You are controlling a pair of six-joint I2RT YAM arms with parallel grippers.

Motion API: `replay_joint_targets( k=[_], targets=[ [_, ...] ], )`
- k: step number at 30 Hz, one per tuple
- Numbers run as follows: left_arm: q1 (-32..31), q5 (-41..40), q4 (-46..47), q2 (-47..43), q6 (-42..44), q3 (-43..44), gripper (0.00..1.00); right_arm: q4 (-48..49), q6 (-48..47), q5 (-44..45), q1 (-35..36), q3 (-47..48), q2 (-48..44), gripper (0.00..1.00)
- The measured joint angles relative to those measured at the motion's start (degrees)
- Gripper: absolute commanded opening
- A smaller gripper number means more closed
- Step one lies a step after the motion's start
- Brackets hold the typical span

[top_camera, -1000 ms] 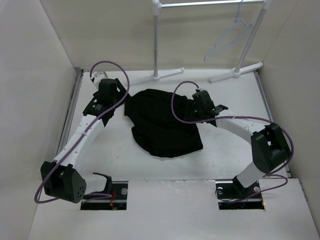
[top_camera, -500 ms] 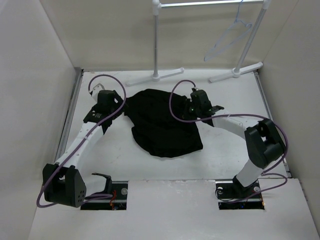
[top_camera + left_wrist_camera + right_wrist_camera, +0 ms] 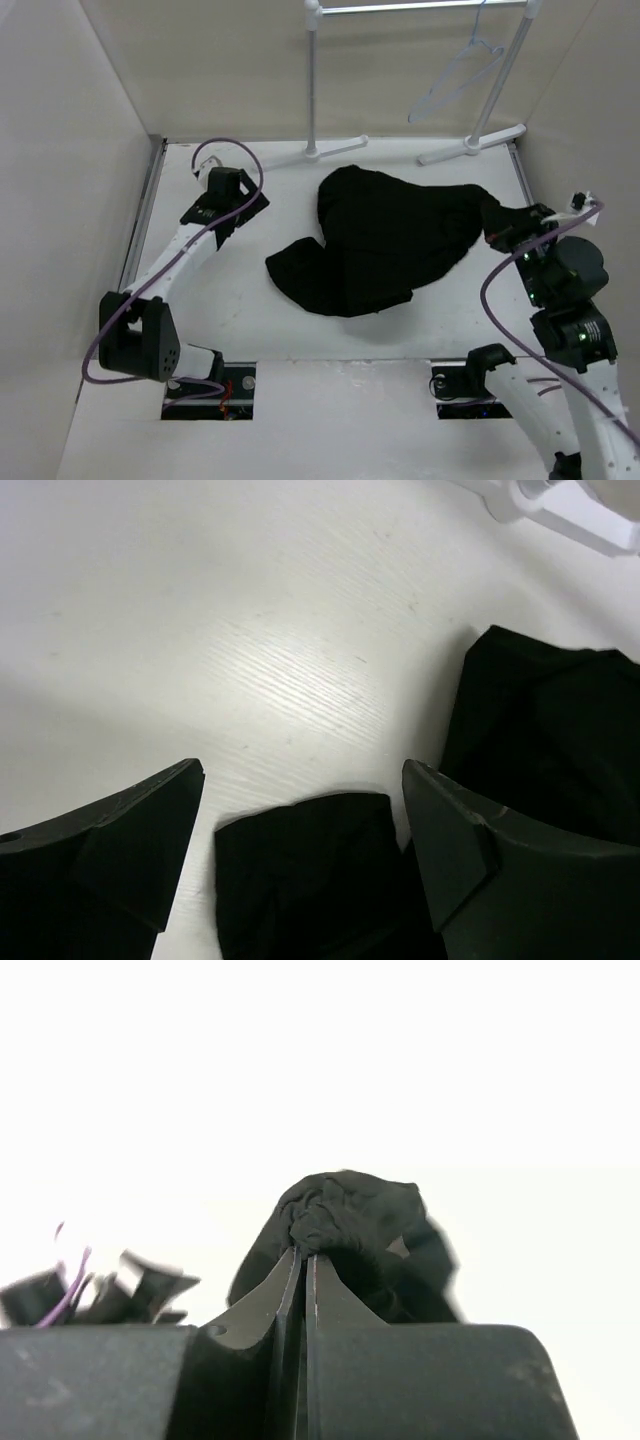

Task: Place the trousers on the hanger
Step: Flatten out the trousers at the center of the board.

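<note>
Black trousers (image 3: 385,235) lie spread on the white desk (image 3: 250,320) in the top view. One end is bunched up at the right end effector (image 3: 497,222), which is clamped on the cloth; the rest of the garment trails off to its left. The left end effector (image 3: 243,207) is well apart from the right one, on the other side of the trousers, and not touching them from this angle. The hanger (image 3: 452,82), thin pale wire, hangs from the white rack (image 3: 313,90) at the far side, beyond the right end effector and well apart from both.

Left wrist view: left end effector (image 3: 300,770) is spread wide and holding nothing. One fold of the trousers (image 3: 300,880) shows in the gap between the fingers (image 3: 130,850), with more cloth past the right finger. Bare desk (image 3: 250,630) lies ahead, and a rack foot (image 3: 560,505) shows ahead and to the right.

Right wrist view: right end effector (image 3: 303,1252) is fully closed, pinching a wad of trousers (image 3: 345,1215) that bulges out just past the fingertips. Background is blown out white, with only the other arm showing, blurred, at the left edge.
</note>
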Motion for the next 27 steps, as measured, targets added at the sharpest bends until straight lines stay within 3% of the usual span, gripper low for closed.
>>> replay_joint_targets(
  k=[6,10,13,18,19,20,21,23,27],
  targets=[
    [-7.54,2.62,1.97,11.78,-0.55,8.87,0.82,-12.50,1.66,2.45,-10.73,-8.46,-1.99,0.04],
    [-12.72,6.12,4.24,23.08,-0.68,18.12,0.79,-18.78,2.58,3.82,-11.30,-10.23,-0.26,0.05],
    [-15.43,8.13,5.42,32.30,-0.79,25.42,0.74,-19.04,2.75,4.13,-11.30,-10.21,-0.42,0.05],
    [-18.08,9.66,4.94,44.17,-0.70,34.23,0.73,-18.95,2.82,4.02,-10.93,-10.19,-0.61,0.06],
    [-18.25,9.77,4.68,46.25,-0.66,35.91,0.69,-18.93,2.99,3.82,-10.64,-10.19,-0.63,0.06],
    [-18.34,9.88,4.39,48.11,-0.63,37.48,0.57,-18.82,3.13,3.67,-10.19,-10.23,-0.70,0.06],
    [-18.32,9.90,4.22,49.70,-0.72,38.71,0.38,-18.71,3.23,3.54,-9.70,-10.29,-0.92,0.06],
    [-18.25,9.75,4.28,51.52,-1.03,39.82,0.18,-18.67,3.45,3.39,-8.83,-10.62,-1.36,0.06],
    [-17.92,7.19,3.58,49.51,-0.59,38.73,0.11,-18.62,3.74,3.10,-7.85,-11.04,-1.79,0.05]
  ],
)
